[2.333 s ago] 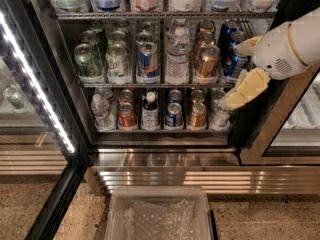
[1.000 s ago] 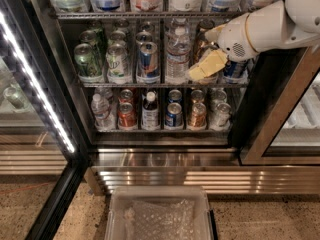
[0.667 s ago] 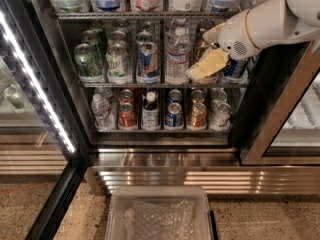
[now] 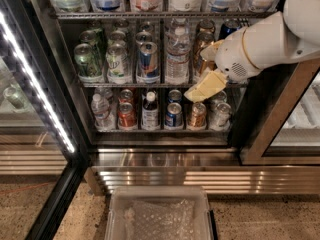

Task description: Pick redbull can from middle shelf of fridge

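The redbull can [image 4: 148, 59], slim with blue and silver panels, stands upright at the front of the middle shelf [image 4: 150, 85], in the third lane from the left. The fridge [image 4: 55, 79] is open, with its lit LED strip [image 4: 35, 89] on the left. My gripper [image 4: 208, 68] on the white arm is at the right part of the middle shelf, in front of a bronze can [image 4: 201, 51], about two lanes right of the redbull can. Its cream fingers [image 4: 205, 86] are apart and hold nothing.
Green-and-white cans [image 4: 86, 59] and a water bottle [image 4: 177, 54] flank the redbull can. The lower shelf [image 4: 160, 130] holds several cans and bottles. A clear plastic bin [image 4: 160, 214] lies on the floor in front. The steel grille [image 4: 175, 176] and right door frame [image 4: 272, 119] are close by.
My arm swung left from the fridge's right edge to the front of the middle shelf, then dropped a little. The cans have not moved.
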### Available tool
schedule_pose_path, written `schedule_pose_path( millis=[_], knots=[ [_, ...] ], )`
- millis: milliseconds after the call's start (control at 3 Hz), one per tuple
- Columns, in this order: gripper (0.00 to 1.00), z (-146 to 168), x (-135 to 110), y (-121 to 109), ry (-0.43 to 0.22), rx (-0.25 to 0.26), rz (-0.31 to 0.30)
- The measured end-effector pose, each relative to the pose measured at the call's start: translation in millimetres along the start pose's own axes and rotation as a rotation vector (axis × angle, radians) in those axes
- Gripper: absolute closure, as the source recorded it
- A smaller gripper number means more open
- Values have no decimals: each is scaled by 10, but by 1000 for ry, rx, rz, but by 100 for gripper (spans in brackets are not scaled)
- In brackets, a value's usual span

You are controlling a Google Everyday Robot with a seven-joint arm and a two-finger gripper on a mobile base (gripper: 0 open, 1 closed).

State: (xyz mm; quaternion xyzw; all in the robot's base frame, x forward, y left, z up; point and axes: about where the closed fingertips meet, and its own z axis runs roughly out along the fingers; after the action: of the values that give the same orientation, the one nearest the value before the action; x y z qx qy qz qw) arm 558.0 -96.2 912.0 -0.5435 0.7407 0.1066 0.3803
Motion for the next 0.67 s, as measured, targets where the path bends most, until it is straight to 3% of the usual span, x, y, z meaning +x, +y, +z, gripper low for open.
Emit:
schedule_pose_path(
  millis=[333, 667],
  knots=[
    [20, 56, 76, 196, 23, -24, 9],
    [14, 303, 138, 238, 44, -60, -25]
  ],
)
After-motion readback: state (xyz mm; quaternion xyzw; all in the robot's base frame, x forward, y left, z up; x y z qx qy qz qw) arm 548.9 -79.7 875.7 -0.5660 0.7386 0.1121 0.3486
